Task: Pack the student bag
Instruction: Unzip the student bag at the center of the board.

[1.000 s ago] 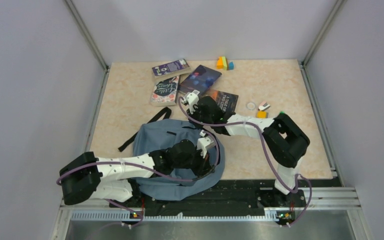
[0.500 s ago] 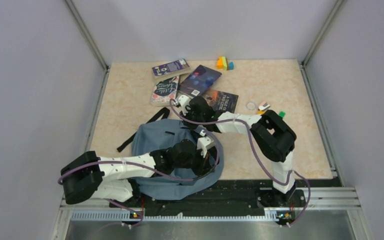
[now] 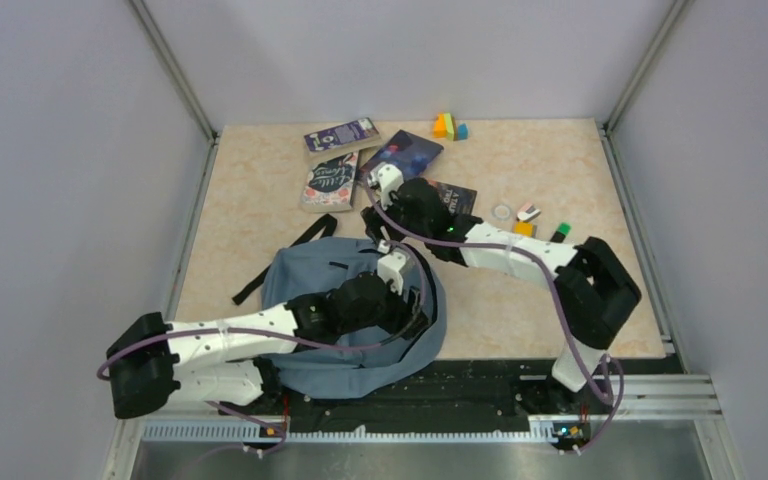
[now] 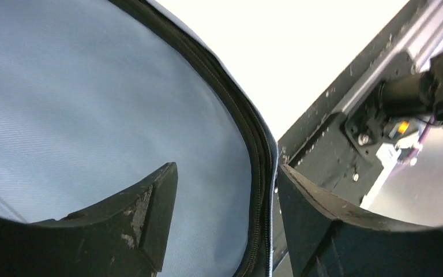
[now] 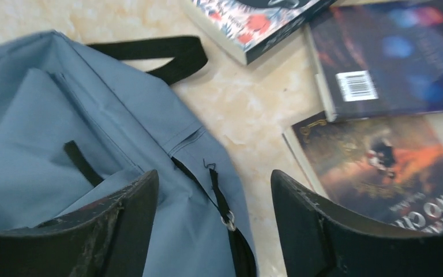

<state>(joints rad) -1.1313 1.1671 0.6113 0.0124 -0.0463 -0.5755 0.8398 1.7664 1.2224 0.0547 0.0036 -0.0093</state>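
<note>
The left gripper (image 4: 226, 176) is letting go, its jaws now spreading apart on either side of the zipper edge of the student bag (image 4: 92, 92), and its arm is lifting a little, its elbow moving left. The right gripper (image 5: 213, 182) is opening too, while its elbow is swinging out to the right.

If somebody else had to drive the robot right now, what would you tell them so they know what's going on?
Left gripper: open, over the zipper edge of the large dusty-blue fabric backpack, gripping nothing.
Right gripper: open, empty, above the backpack's far edge.
The backpack lies at the near side of the beige table; four paperback books lie beyond it.
Done: no book packed that I can see.
Left: probably open the backpack and load the books.
</note>
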